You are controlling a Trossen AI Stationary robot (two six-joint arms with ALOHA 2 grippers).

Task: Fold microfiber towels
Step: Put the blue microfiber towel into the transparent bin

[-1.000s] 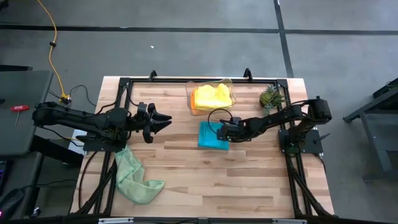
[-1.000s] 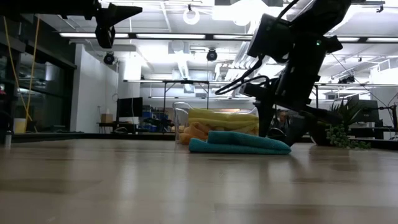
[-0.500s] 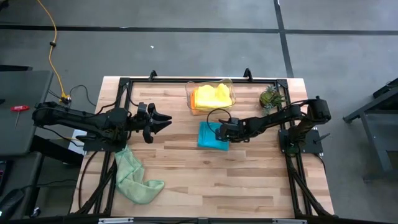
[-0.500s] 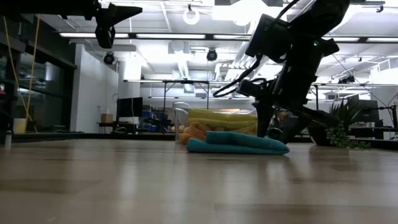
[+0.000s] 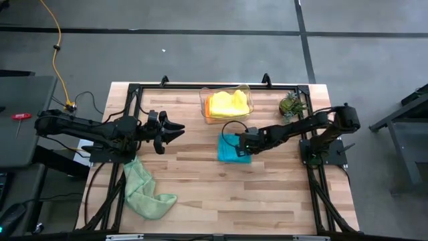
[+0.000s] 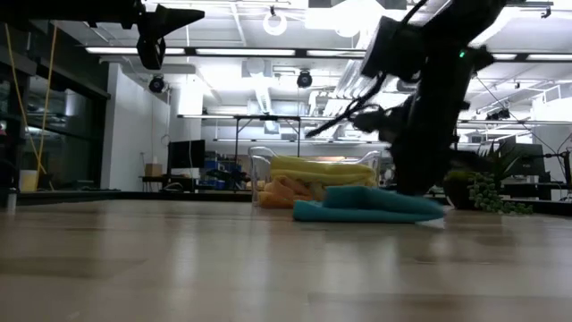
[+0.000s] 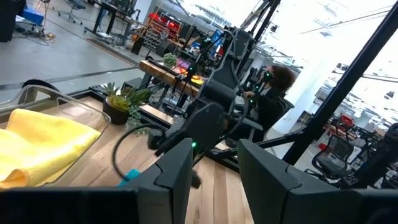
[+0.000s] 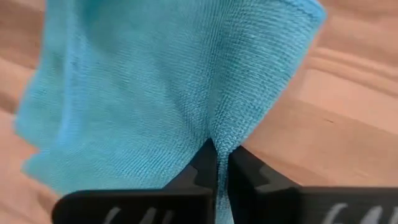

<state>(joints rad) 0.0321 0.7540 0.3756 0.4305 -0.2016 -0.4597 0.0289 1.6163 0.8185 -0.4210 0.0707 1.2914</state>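
R gripper (image 8: 217, 163) fingers pinched shut on edge of teal towel (image 5: 233, 147) lying mid-table just below bin (image 5: 227, 104), towel already folded, next prob. lift & carry it to bin; L gripper (image 5: 175, 130) fingers part-open, empty, hovering off left.

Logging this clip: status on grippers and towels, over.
Right gripper pinching teal towel edge. Left gripper open, raised, idle. Green towel unfolded. Nothing blocking.
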